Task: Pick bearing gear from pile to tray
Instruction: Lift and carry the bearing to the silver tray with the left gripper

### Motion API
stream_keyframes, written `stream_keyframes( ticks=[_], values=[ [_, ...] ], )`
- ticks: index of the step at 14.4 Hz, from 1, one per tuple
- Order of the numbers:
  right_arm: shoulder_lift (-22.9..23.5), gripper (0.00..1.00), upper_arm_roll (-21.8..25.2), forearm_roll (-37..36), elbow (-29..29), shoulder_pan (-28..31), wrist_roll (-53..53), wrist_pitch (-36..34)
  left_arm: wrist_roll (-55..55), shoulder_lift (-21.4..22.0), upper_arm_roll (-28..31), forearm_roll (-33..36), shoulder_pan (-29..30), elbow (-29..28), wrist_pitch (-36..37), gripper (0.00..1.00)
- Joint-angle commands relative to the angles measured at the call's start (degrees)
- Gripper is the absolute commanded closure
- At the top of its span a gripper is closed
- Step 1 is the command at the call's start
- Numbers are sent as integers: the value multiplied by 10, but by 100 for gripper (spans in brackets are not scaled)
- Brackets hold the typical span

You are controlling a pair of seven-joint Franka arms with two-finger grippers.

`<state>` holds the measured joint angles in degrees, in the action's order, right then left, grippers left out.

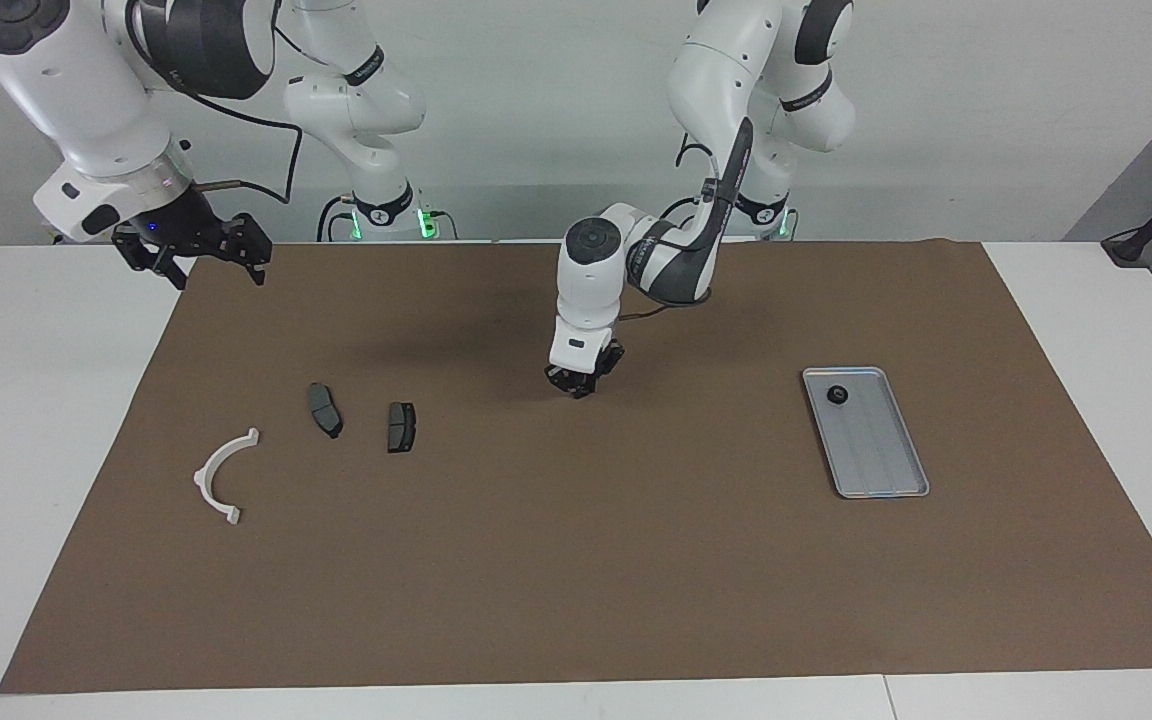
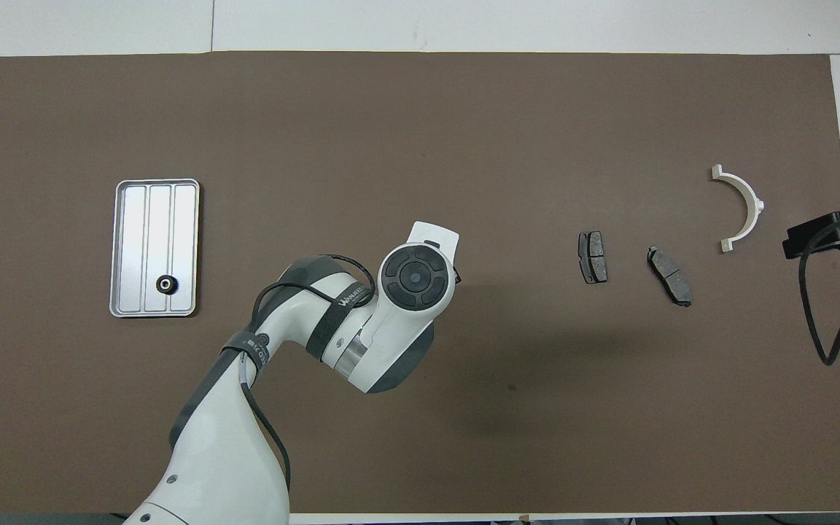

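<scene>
The silver tray [image 1: 881,450] lies toward the left arm's end of the table, and also shows in the overhead view [image 2: 150,219]. A small black bearing gear [image 1: 837,395] sits in the tray's end nearer to the robots, seen from above too [image 2: 166,284]. The pile lies toward the right arm's end: a white half-ring bracket [image 1: 224,475] and two dark grey pads [image 1: 325,409] [image 1: 401,426]. My left gripper [image 1: 581,385] points down, low over the bare mat between the pile and the tray. My right gripper [image 1: 201,262] is open and empty, raised over the mat's edge.
A brown mat [image 1: 576,560] covers most of the white table. From above, the left arm's hand [image 2: 416,277] hides its own fingers. The bracket [image 2: 741,208] and the pads [image 2: 593,257] [image 2: 670,275] lie a little apart.
</scene>
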<state>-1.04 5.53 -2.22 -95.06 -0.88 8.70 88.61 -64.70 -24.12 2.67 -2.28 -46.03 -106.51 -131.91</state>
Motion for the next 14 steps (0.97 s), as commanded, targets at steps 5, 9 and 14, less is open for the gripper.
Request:
stream_keyframes(
  ticks=[5,9,14],
  values=[
    [-15,0,2,12,-17,-2,-8,5,-3,32,52,9,1,1,32,100],
    [-19,0,2,12,-24,-1,-8,7,88,94,63,9,66,-4,98,100],
    [-20,0,2,12,-24,0,-10,7,276,101,63,9,195,-10,109,100]
  ],
)
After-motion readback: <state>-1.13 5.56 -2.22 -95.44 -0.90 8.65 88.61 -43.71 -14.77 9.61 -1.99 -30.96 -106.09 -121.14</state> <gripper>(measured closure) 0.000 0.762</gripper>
